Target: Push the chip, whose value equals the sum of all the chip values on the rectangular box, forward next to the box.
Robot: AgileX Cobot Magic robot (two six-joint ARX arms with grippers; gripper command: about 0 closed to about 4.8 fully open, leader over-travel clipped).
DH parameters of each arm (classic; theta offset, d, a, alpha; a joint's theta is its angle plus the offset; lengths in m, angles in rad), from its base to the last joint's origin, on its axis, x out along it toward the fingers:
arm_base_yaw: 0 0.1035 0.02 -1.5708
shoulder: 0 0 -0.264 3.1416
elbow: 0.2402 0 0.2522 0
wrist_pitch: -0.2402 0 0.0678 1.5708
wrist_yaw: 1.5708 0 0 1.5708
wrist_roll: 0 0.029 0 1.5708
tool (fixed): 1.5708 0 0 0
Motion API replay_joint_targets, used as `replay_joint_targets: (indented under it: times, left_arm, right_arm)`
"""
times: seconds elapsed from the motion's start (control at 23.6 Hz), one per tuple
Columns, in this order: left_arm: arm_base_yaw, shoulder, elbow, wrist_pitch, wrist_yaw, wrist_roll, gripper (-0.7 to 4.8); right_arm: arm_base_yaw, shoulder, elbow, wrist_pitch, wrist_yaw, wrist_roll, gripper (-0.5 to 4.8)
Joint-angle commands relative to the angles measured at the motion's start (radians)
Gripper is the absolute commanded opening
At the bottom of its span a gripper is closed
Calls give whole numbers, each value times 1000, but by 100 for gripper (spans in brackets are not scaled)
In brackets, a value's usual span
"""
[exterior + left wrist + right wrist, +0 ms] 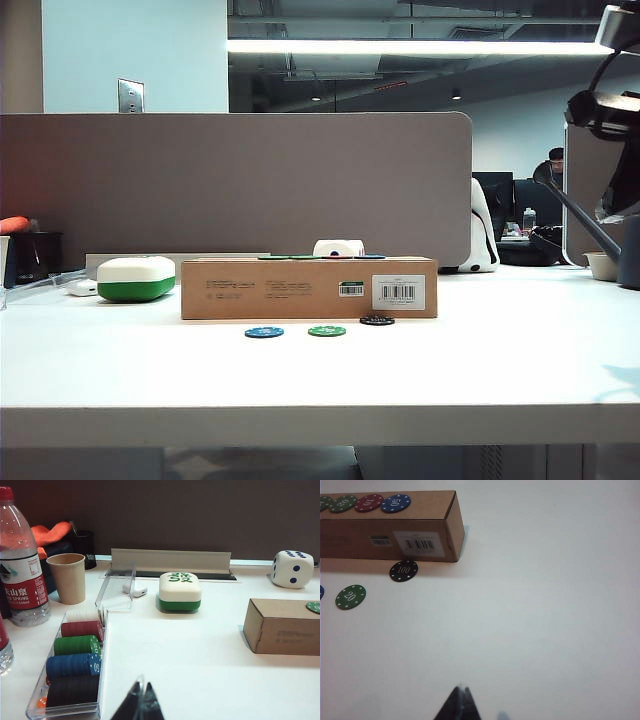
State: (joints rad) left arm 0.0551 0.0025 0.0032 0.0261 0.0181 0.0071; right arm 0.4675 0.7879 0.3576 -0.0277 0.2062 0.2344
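A: Where's the black 100 chip (403,570)?

B: On the white table (450,370), just beside the cardboard box (385,540) front, near the barcode label (418,544). Green 20 chip (350,596) sits further out.

A: Grippers?

B: Right gripper (460,702) hovers well back from it, fingers pinched together. Left gripper (138,702) by the chip tray (75,667), also closed, empty.

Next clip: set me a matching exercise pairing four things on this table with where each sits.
Things:
1. black chip
2. green chip
3. blue chip marked 50
4. die

Places:
A. on top of the rectangular box
B. behind the box, near the partition
C. on the table right at the box's front face
D. on the table, farther out from the box

Pairs: 1-C, 2-D, 3-A, 4-B
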Motion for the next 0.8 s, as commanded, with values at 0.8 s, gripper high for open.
replay_joint_targets:
  times: [0.8]
  left_arm:
    - [3, 0, 4, 13, 4, 0, -5]
  right_arm:
    - [0, -140, -11, -5, -9, -3, -5]
